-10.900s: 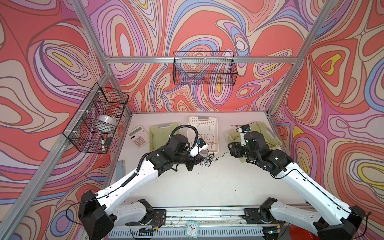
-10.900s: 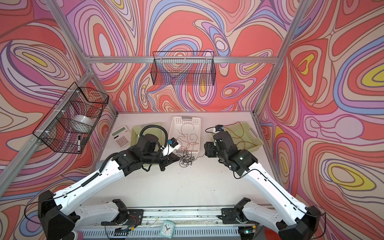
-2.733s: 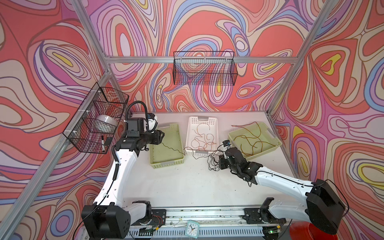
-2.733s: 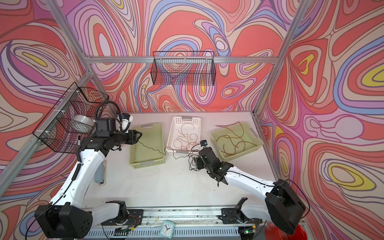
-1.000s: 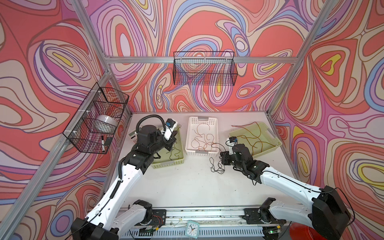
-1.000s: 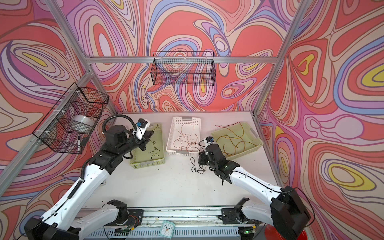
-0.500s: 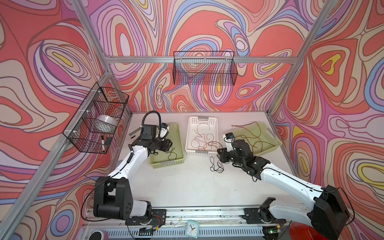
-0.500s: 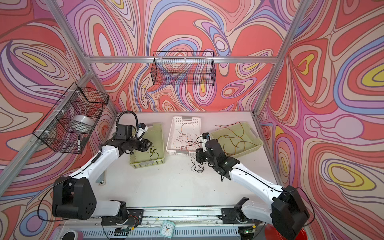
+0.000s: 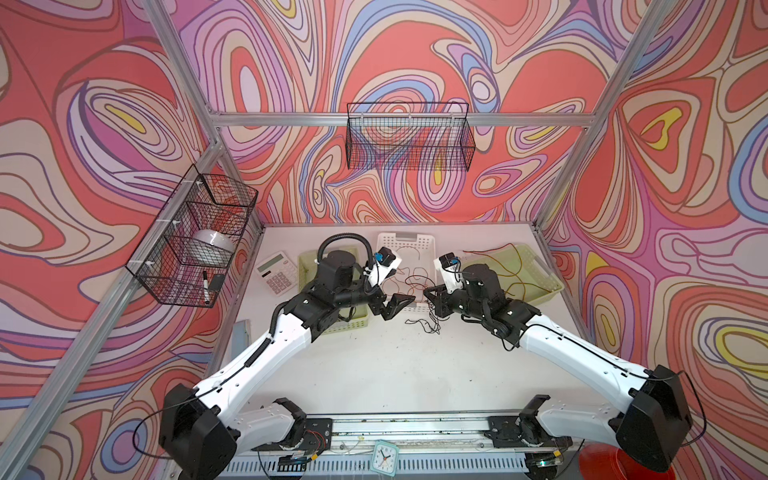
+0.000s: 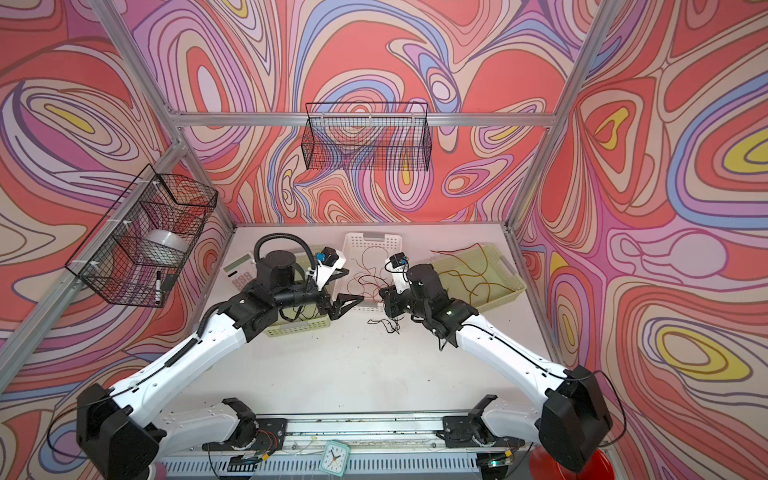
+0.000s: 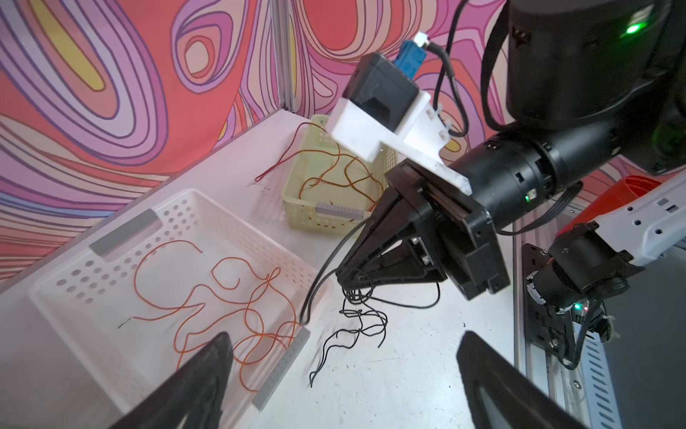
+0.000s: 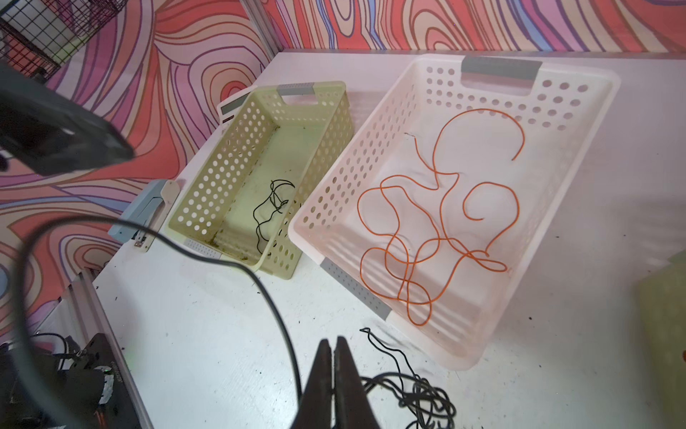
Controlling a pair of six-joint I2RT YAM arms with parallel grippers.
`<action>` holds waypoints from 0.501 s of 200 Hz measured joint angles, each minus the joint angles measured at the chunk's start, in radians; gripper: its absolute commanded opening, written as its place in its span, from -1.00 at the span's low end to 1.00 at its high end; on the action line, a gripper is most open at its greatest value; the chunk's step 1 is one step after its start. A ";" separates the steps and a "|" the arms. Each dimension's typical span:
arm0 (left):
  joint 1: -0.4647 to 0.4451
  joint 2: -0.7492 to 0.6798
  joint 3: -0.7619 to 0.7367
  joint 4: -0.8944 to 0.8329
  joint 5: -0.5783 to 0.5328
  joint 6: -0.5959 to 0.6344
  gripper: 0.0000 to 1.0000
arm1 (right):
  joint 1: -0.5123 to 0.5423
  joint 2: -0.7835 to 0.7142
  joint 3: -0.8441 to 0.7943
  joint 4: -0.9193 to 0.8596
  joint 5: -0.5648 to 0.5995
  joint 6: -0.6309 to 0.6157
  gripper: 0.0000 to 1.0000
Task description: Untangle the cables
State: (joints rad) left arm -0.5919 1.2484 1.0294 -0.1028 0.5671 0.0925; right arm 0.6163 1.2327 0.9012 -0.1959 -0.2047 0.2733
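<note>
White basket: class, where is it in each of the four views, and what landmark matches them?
A top view: white basket just below centre.
A top view: same spot.
Left wrist: the nearer basket.
Right wrist: basket beside green basket.
Shared landmark: its rear grey handle.

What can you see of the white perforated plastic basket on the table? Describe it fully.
The white perforated plastic basket is rectangular, with low walls, rows of round holes in its sides and a grey grip strip at each short end. It stands upright on the white table, close beside a pale green perforated plastic basket. Loose orange cables lie looped on its floor. A tangle of black cables sits just off one corner.
</note>
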 measured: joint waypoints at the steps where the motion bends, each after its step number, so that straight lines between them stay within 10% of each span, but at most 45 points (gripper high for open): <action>1: -0.001 0.003 0.001 0.001 0.000 0.000 0.86 | 0.000 0.000 0.000 0.000 -0.001 0.000 -1.00; 20: -0.032 0.090 0.044 0.006 -0.021 0.003 0.45 | 0.000 0.000 0.000 0.001 -0.026 -0.005 -1.00; 49: -0.055 0.168 0.116 0.005 -0.053 0.009 -1.00 | 0.000 -0.003 0.000 0.002 -0.044 -0.010 -1.00; 100: -0.138 0.159 0.245 -0.073 -0.093 0.050 -1.00 | 0.000 -0.053 -0.081 0.122 -0.008 0.057 -0.36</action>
State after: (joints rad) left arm -0.7300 1.4071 1.2739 -0.1761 0.4736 0.1429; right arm 0.6167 1.1801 0.8204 -0.0742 -0.2131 0.3305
